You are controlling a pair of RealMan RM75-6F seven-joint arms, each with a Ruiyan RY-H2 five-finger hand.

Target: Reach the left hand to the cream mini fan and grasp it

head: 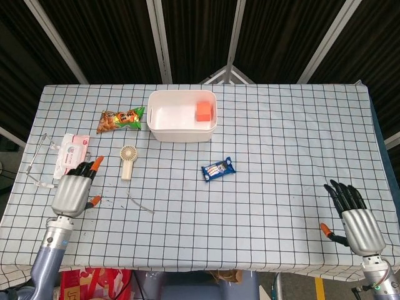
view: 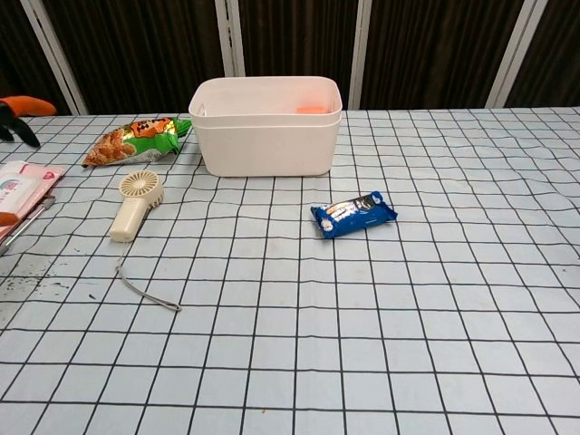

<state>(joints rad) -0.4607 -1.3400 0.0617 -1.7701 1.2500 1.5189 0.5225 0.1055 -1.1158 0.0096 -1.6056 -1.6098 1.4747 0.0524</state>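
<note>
From the head view, my left hand (head: pixel 74 190) hovers with fingers spread and holding nothing, near the pink wipes pack (head: pixel 70 155), while the cream mini fan (head: pixel 128 160) lies apart to its right on the table (head: pixel 269 125); my right hand (head: pixel 352 219) is also spread and empty. From the chest view, the cream mini fan (view: pixel 134 205) lies flat before the white bin (view: pixel 265 127), and only orange and black fingertips (view: pixel 20 109) show at the left edge.

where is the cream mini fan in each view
Head view: the cream mini fan lies left of centre, below the snack bag.
Chest view: the fan lies at the left, in front of the same snack bag.
Shared landmark: the white tub, up and to the right of the fan in both.
</note>
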